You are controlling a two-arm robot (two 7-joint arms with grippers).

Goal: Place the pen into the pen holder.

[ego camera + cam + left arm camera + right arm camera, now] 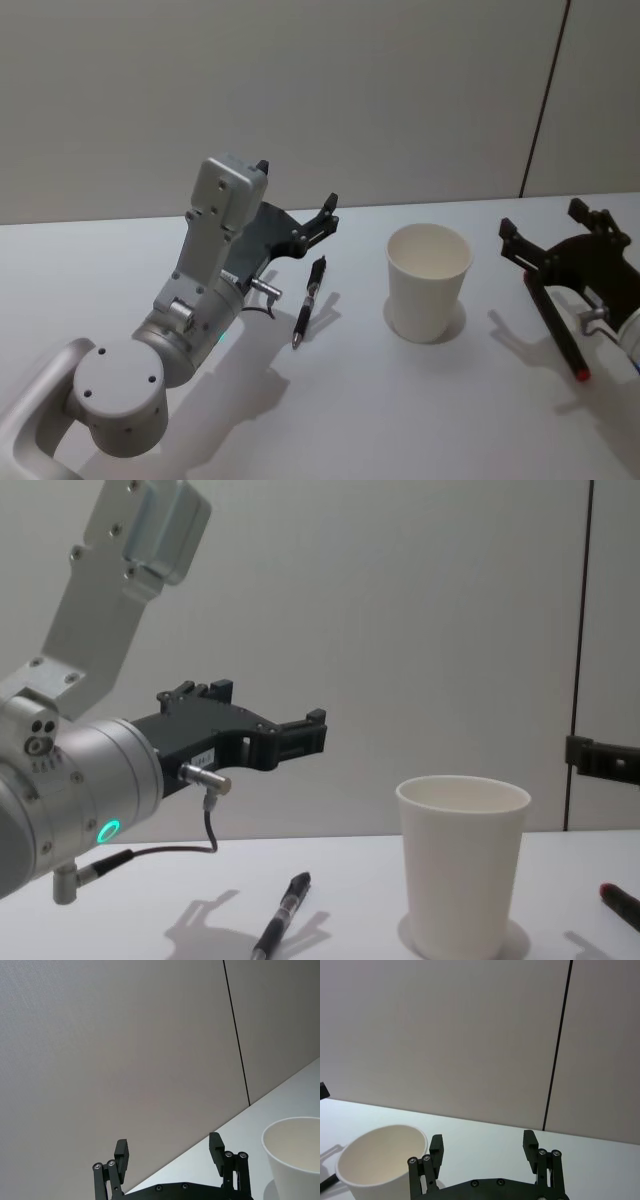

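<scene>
A black pen point(309, 300) point(282, 916) lies flat on the white table, left of the pen holder. The pen holder is a white paper cup point(428, 280) point(463, 872) point(296, 1157) point(379, 1161) standing upright with nothing inside. My left gripper point(297, 188) point(300, 736) point(169, 1149) hovers above and just behind the pen, open, holding nothing. To the right of the cup my right gripper point(543, 219) point(483, 1141) point(603, 759) hangs over the table, open too and holding nothing.
A second dark pen with a red end point(558, 328) point(622, 904) lies on the table under the right gripper. A plain wall with a dark vertical seam point(545, 95) backs the table point(420, 420).
</scene>
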